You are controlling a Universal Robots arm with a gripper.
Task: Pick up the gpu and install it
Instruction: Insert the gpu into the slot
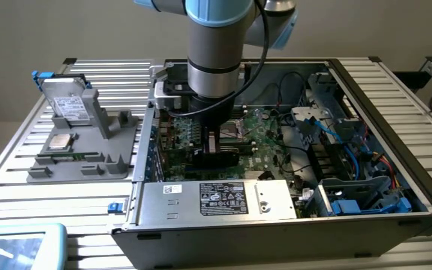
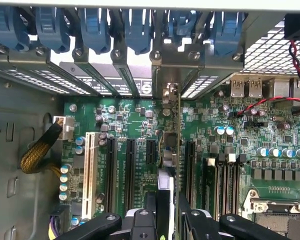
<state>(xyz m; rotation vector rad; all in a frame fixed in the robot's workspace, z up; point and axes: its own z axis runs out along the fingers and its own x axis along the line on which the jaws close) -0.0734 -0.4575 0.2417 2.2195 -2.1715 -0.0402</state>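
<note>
The gpu [image 2: 176,150] stands on edge in the end effector [image 2: 167,220], whose fingers are clenched on its thin board, low inside the case [image 1: 396,222] over the motherboard [image 2: 130,120]; its silvery bracket [image 2: 169,95] reaches toward the rear slot openings. Seating it well, as I judge it, means keeping the card plumb and parallel to the long black slots [image 2: 130,170], its edge squarely over one, bracket lined with its opening under the blue latches [image 2: 95,27]. The board is glossy green, studded with round capacitors. On the ribbed metal worktop [image 1: 21,185], a grey tray [image 1: 88,163] carries a hard drive [image 1: 70,107].
</note>
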